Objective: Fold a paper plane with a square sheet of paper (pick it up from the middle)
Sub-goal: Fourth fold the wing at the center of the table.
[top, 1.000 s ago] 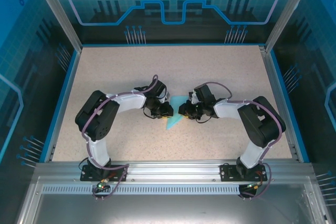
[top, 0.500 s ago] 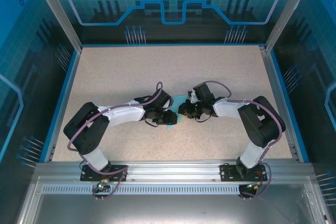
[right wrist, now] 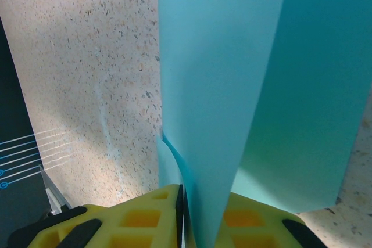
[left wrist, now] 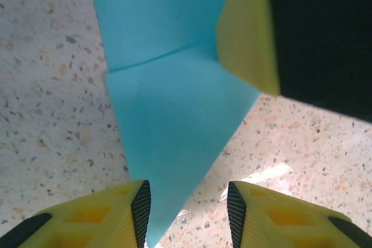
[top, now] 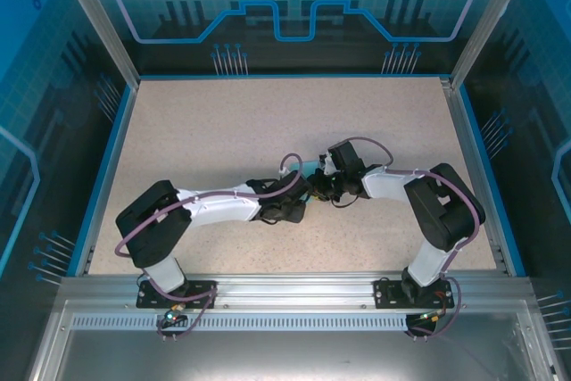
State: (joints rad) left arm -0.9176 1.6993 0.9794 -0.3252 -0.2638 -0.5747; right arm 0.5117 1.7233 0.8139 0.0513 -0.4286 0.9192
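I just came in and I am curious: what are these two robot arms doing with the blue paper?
Two robot arms are folding a cyan paper sheet into a plane on the table. The right claw is shut on the sheet. The left claw is open, with the sheet's pointed tip between its fingers.

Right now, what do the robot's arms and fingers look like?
Both the left arm and right arm have smooth white shells with chunky black joints. Thin purple cables loop along them. The fingers are yellow blocks with square hollows and black ridged pads.
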